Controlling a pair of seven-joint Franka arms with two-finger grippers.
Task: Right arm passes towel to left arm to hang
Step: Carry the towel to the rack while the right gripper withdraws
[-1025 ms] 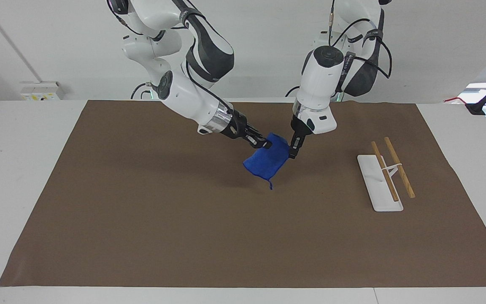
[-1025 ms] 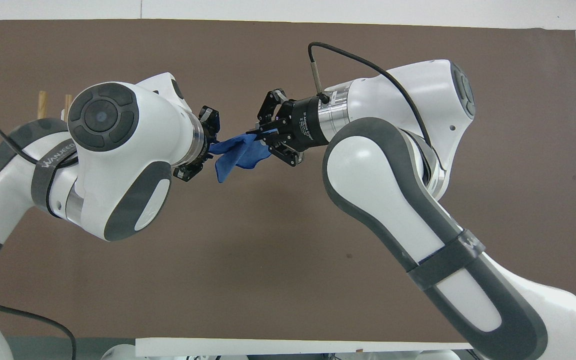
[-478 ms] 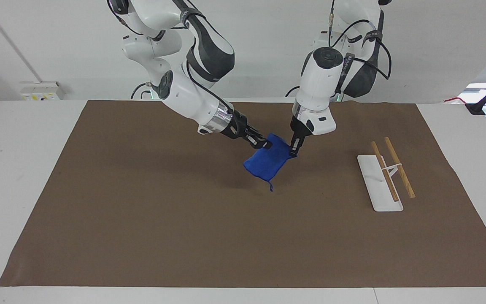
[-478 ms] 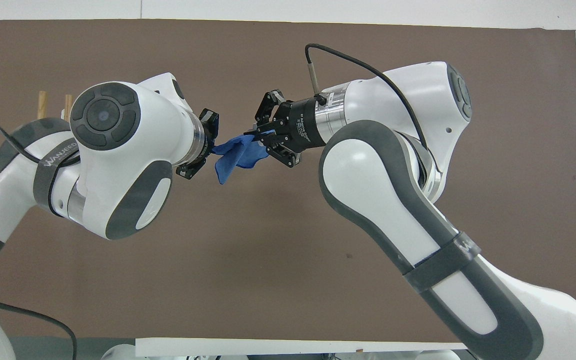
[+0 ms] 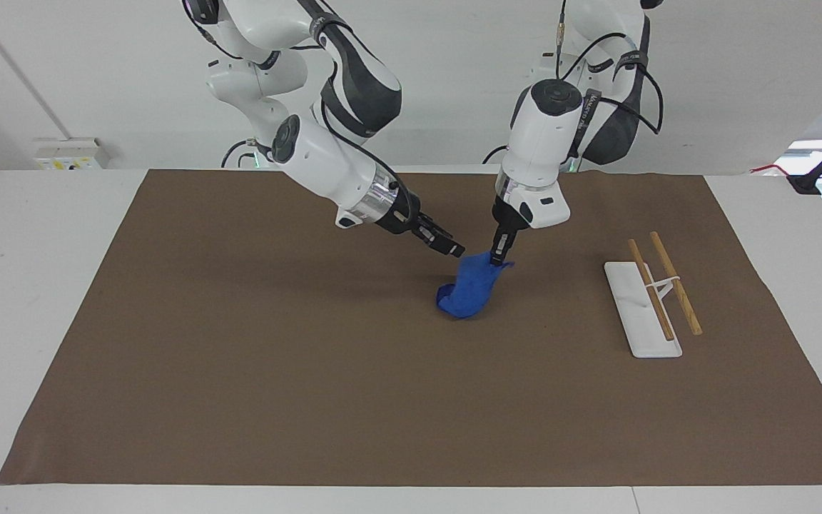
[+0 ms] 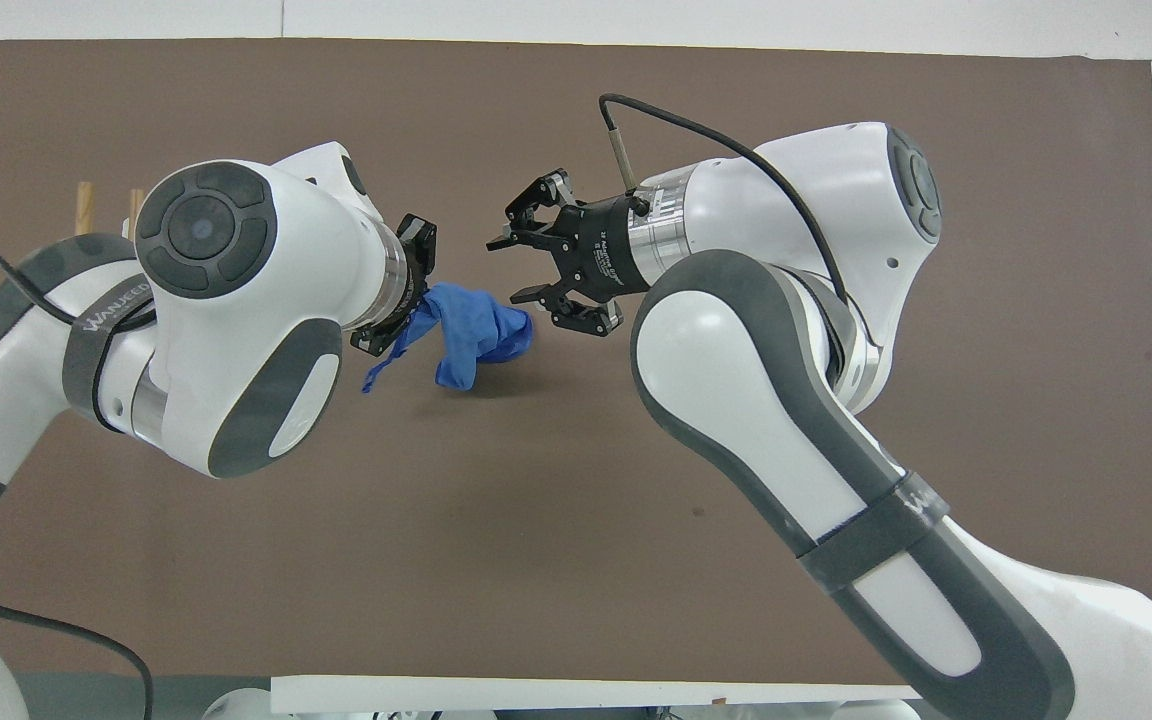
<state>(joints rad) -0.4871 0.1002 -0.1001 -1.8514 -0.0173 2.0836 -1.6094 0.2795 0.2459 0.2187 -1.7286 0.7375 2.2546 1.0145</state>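
Observation:
The blue towel hangs bunched from my left gripper, which is shut on its top corner over the middle of the brown mat. In the overhead view the towel droops beside the left gripper. My right gripper is open and empty, just beside the towel and apart from it; its spread fingers show in the overhead view.
A white rack base with two wooden rods stands on the brown mat toward the left arm's end of the table. The rods' tips show in the overhead view.
My right gripper opened and let go of the towel, staying about where it was. The towel, stretched between both grippers before, now hangs bunched from the left gripper alone.

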